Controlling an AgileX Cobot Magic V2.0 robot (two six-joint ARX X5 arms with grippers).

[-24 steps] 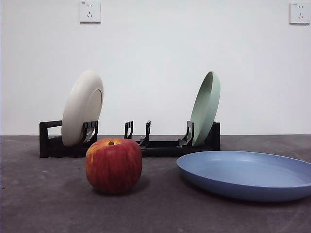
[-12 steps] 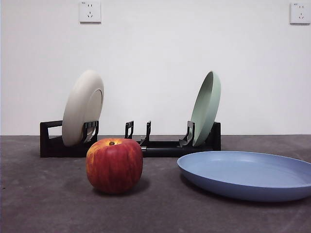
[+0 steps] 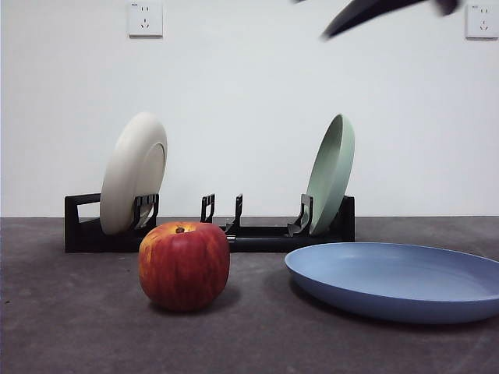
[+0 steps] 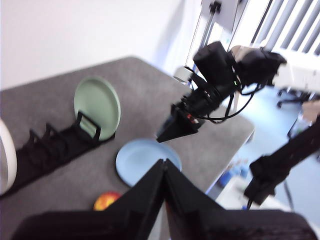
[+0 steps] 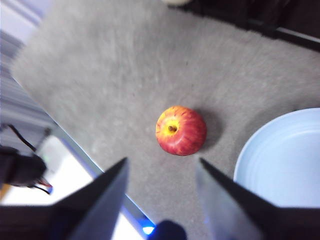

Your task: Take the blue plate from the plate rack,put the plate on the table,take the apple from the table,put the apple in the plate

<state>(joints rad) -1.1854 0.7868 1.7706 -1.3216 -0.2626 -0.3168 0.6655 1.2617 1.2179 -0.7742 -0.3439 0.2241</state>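
The red apple [image 3: 184, 266] stands on the dark grey table [image 3: 78, 327], in front of the black plate rack [image 3: 257, 234]. The blue plate [image 3: 398, 280] lies flat on the table to the apple's right. My right gripper [image 5: 161, 161] hangs open high above the table, and the apple [image 5: 181, 130] shows between its jaws far below, beside the blue plate [image 5: 285, 160]. In the front view its dark tip [image 3: 366, 12] pokes in at the top edge. My left gripper [image 4: 163, 164] is shut on nothing, held high and back, looking down on the blue plate [image 4: 142, 162] and the apple [image 4: 106, 201].
A cream-white plate [image 3: 132, 173] stands in the rack's left end and a pale green plate [image 3: 330, 173] in its right end; the middle slots hold nothing. The table's near edge [image 5: 90, 160] runs close to the apple in the right wrist view.
A dark gripper tip has come into the top of the front view. The apple, the plates and the rack have not moved.
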